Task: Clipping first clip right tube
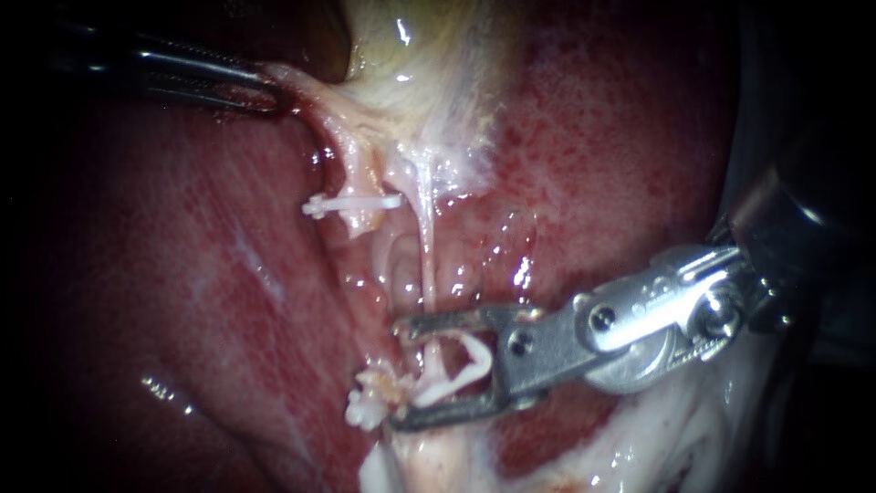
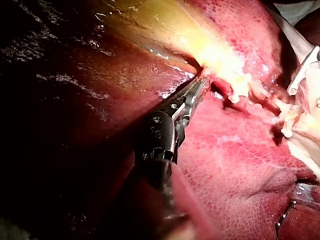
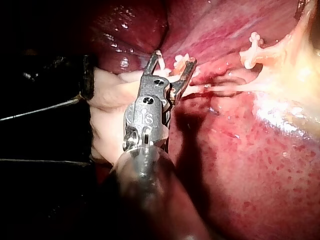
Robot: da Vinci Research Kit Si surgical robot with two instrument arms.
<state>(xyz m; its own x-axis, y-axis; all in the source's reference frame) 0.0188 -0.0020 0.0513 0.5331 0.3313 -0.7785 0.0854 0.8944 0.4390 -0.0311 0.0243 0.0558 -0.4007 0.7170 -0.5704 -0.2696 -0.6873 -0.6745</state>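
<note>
While my left instrument (image 1: 272, 91) clamps the gallbladder (image 1: 411, 64) taut, my right instrument's (image 1: 400, 374) jaws grip an open clip (image 1: 452, 385) astride the right tube (image 1: 426, 265).

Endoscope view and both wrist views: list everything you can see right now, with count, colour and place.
liver: one, dark red, surrounds the field.
gallbladder: one, yellowish, upper middle.
left tube: one, pale pink, runs down from the gallbladder.
right tube: one, thin and whitish, beside the left tube, passes between the right instrument's jaws.
placed clips: two, white; one across the left tube, the other lower, by the right instrument's jaw tips.
loaded clip: one, white, held in the right instrument's jaws.
pale tissue: one patch, white, under the right instrument.
left instrument: one, dark, jaws shut on the gallbladder's lower end.
right instrument: one, silver, jaws standing apart around the right tube.
</note>
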